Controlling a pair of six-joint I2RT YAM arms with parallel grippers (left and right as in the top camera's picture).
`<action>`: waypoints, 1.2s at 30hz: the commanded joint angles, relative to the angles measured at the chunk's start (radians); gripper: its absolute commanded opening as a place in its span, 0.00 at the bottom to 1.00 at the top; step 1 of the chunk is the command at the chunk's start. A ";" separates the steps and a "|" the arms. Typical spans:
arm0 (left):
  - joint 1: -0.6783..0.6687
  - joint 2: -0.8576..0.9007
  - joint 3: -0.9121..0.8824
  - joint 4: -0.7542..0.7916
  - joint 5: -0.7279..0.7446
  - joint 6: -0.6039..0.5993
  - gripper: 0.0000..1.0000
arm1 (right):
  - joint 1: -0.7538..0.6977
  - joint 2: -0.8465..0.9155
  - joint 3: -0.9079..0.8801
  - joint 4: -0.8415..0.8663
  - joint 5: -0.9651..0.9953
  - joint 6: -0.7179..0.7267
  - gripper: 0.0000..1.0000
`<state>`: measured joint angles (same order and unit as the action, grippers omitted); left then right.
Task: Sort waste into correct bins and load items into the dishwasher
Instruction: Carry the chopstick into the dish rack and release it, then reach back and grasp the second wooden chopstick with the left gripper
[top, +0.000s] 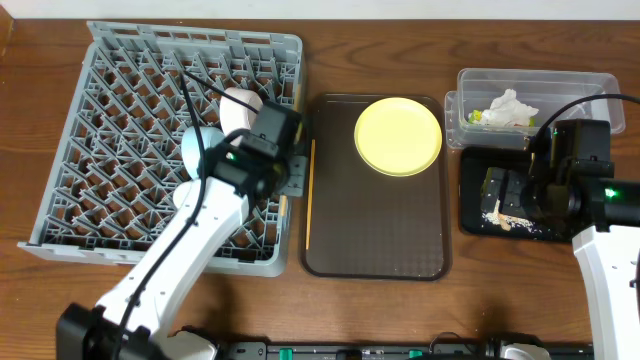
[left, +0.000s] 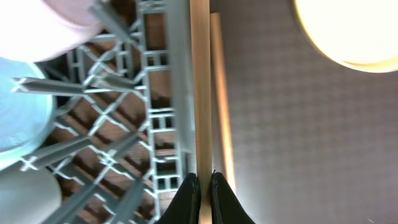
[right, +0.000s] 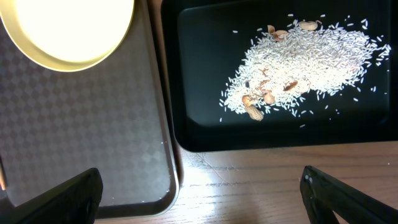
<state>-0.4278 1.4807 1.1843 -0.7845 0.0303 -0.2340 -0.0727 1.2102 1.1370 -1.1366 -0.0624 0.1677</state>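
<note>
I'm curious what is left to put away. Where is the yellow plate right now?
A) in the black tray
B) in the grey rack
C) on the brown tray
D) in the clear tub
C: the yellow plate lies flat on the brown tray, which sits beside the grey rack, so the plate is not in the rack.

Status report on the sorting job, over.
Left gripper shut on a chopstick beside the rack wall. Right gripper open above black tray, crumbs inside. Plate on brown tray, not yet racked.
</note>
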 joint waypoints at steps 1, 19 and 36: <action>0.039 0.059 0.011 -0.005 -0.016 0.032 0.06 | -0.008 -0.010 0.016 -0.001 0.005 -0.008 0.99; 0.061 0.013 0.054 0.003 -0.002 0.066 0.36 | -0.008 -0.010 0.016 -0.002 0.005 -0.008 0.99; -0.147 0.220 0.009 0.069 -0.024 -0.235 0.44 | -0.008 -0.010 0.016 -0.002 0.005 -0.008 0.99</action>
<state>-0.5694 1.6348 1.2129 -0.7380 0.0612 -0.3485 -0.0727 1.2102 1.1370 -1.1370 -0.0628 0.1677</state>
